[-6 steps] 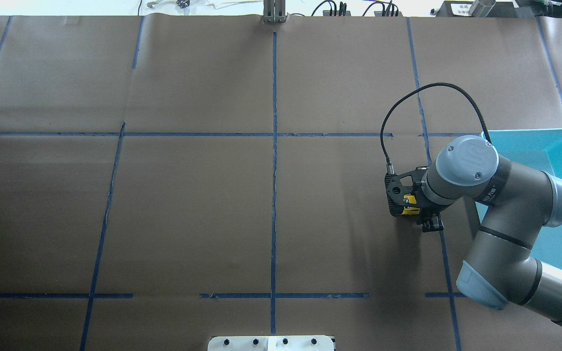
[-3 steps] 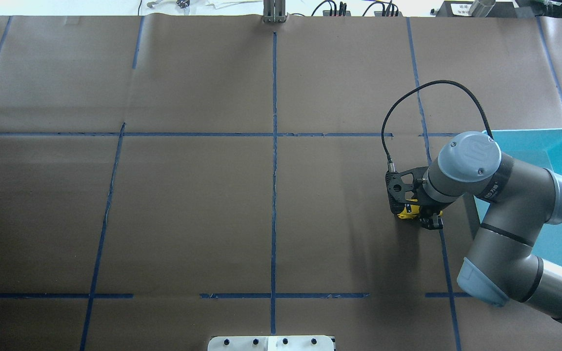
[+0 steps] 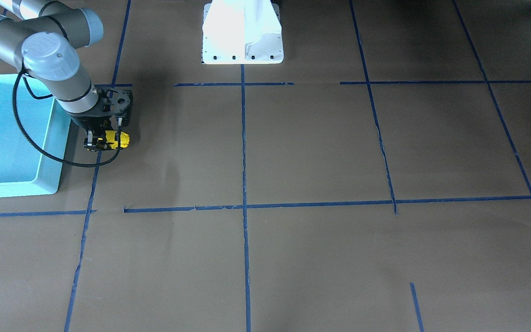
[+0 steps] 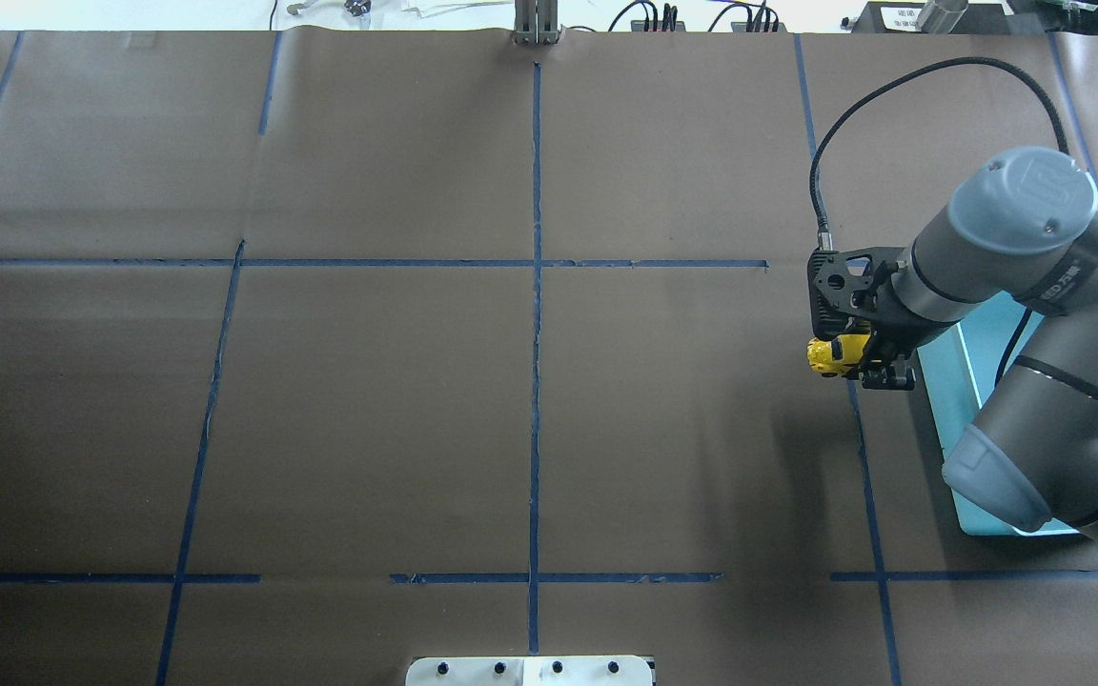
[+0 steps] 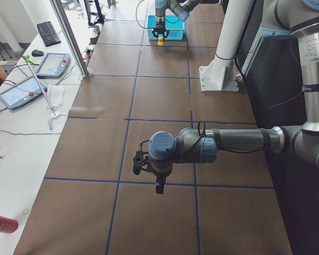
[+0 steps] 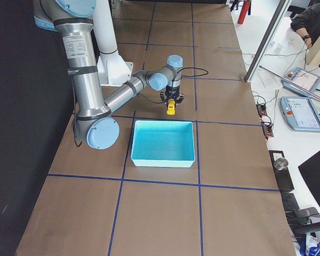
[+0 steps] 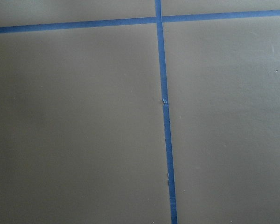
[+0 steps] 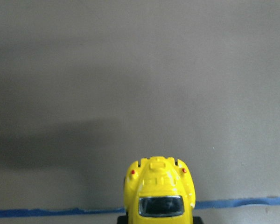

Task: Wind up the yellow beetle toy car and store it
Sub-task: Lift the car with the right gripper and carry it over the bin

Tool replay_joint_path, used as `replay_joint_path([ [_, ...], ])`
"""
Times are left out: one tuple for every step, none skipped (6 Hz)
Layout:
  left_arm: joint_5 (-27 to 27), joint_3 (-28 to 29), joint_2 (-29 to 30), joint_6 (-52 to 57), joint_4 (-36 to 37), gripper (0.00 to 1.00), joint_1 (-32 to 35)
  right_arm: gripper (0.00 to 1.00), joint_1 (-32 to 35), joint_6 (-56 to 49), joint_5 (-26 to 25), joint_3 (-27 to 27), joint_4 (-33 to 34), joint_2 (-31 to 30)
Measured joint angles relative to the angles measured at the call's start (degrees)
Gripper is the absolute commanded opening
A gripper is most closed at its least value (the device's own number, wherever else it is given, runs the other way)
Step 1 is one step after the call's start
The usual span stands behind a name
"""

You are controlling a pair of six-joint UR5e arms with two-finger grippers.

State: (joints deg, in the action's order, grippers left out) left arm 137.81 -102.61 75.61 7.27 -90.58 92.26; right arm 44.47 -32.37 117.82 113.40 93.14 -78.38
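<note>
1 yellow beetle toy car (image 4: pixel 828 354); right tool (image 3: pixel 104 139) clamps it; left tool (image 5: pixel 158 187): cannot tell

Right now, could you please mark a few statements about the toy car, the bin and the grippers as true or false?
1. The right gripper grips the yellow beetle toy car. True.
2. The car lies inside the turquoise bin. False: it is held outside the bin, beside it.
3. The bin holds other toys. False: it looks empty.
4. The left wrist view shows only brown paper and blue tape. True.
</note>
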Motion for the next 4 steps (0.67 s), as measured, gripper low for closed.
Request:
replay_joint_path([
  [0.0,-0.1,0.1,0.2,-0.7,1.00,0.0,0.09,2.2,-3.9,0.1,4.0,4.6,-1.1],
  [-0.1,0.0,0.1,0.2,-2.0,1.00,-0.1,0.09,4.1,-8.6,0.1,7.0,6.1,-4.3],
  [-0.1,0.5,0.0,-0.1,-3.1,1.00,0.0,0.09,6.0,-13.7,0.1,8.6,6.3,-8.3],
  [-0.1,1.1,-0.1,-0.2,-3.6,1.00,0.0,0.09,8.1,-18.1,0.2,9.0,5.2,-12.2],
])
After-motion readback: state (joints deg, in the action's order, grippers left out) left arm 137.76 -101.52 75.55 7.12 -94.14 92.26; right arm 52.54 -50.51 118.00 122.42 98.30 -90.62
